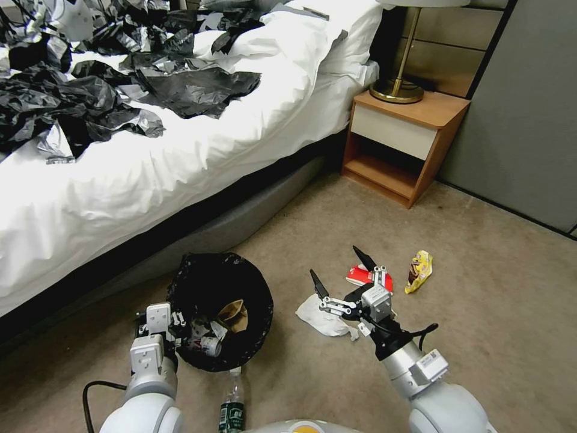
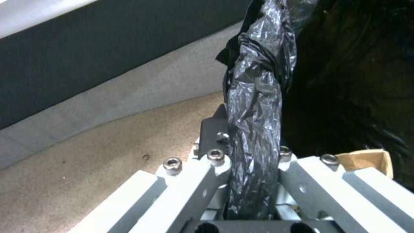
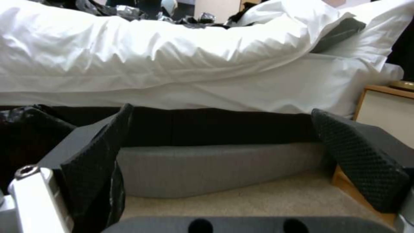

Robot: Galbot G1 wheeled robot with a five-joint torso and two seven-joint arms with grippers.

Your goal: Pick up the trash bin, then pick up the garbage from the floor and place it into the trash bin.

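- Head view: left gripper (image 1: 175,320) pinches the trash bin (image 1: 221,310) rim. Right gripper (image 1: 340,276) is spread wide and empty, with the white tissue (image 1: 321,319) just below-left of its fingertips, the red-and-white packet (image 1: 368,276) under them and the yellow snack wrapper (image 1: 419,270) near to the right. Best to drop straight onto one piece and keep the bin level.
- Left wrist view: black bag (image 2: 254,129) is clamped between the fingers, with a brown paper bag (image 2: 366,160) inside.
- Right wrist view: textured pads (image 3: 358,161) stand well apart, nothing between them.
- Bin is a black-lined round bucket, partly filled.

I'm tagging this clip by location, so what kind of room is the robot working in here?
Most likely a bedroom, possibly a hotel room. A bed with white bedding runs along the carpeted floor, and a wooden nightstand beside it carries a brass lamp.
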